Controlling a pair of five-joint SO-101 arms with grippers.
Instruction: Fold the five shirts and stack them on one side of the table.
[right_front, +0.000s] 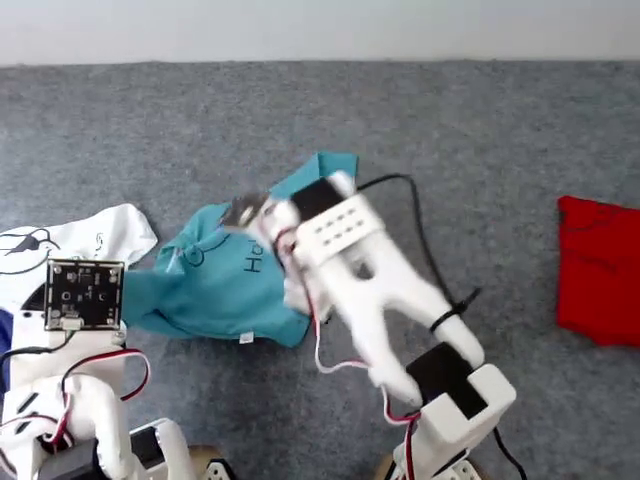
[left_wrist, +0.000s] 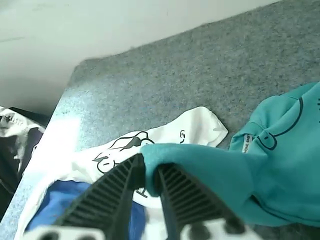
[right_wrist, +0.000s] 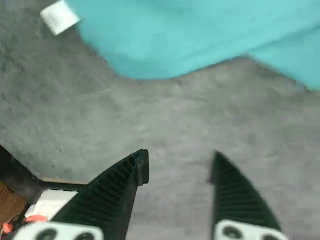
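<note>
The crumpled teal shirt (right_front: 215, 275) of soft cloth with dark print lies in the middle of the grey felt-covered table (right_front: 480, 130). As far as its bunched shape allows a reading, its long axis slants from the near left corner toward the far right. The left gripper (left_wrist: 150, 172) has its ribbed black jaws pressed together on a fold of that shirt's edge, at the end that faces the white shirt (left_wrist: 165, 137) with black line drawing. A piece of blue cloth (left_wrist: 65, 200) shows from under that white one. The right gripper (right_wrist: 177, 167) has its jaws spread wide with nothing between them. It hangs over bare felt just off the teal shirt's border, with the cloth ahead of its tips and a small white tag (right_wrist: 60, 17) at that border. Since one end is already pinched, the next move probably depends on the right gripper taking hold at the opposite end, so the shirt can be drawn out flat along its length. The right arm is the nearer one to that free end. A folded red shirt (right_front: 598, 270) rests well apart from the teal shirt, on the side away from the white one. Which part of the garment the left gripper has, sleeve or hem, cannot be made out. In the high view the right arm covers much of the teal shirt's far right portion, so its outline there is uncertain. The white shirt and the blue cloth are cut off at the edge.
</note>
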